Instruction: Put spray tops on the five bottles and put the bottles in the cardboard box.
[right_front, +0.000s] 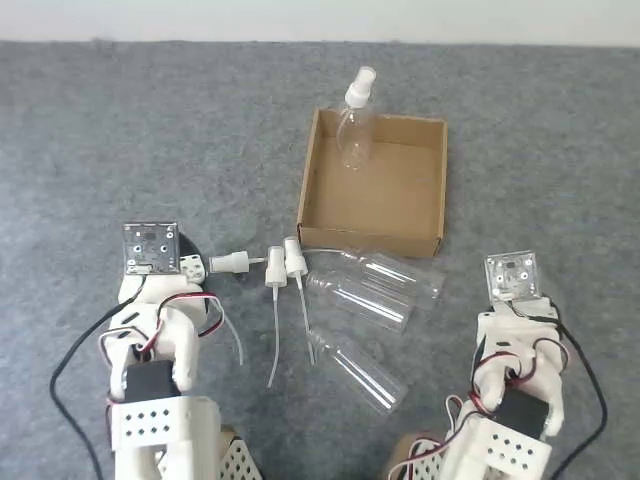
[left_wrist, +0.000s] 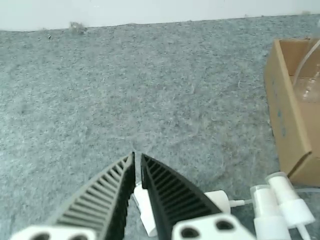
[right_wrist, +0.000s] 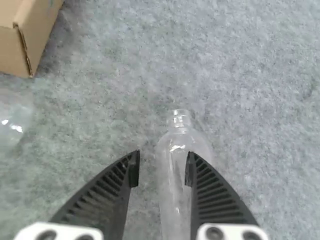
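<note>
- Near table edge: my left gripper is shut and empty; my right gripper has its jaws apart around an uncapped bottle.
- Capping step, I judge: close right, grip a spray top with left, then mate them.
- Farther: one capped bottle in the cardboard box.

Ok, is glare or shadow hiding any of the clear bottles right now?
High view: soft even light, faint shadows; the bottles lying on the felt show thin white streaks, outlines readable. Right wrist view: one small glint on the bottle at the right gripper, neck plain. Left wrist view: the boxed bottle is pale against the cardboard box.
</note>
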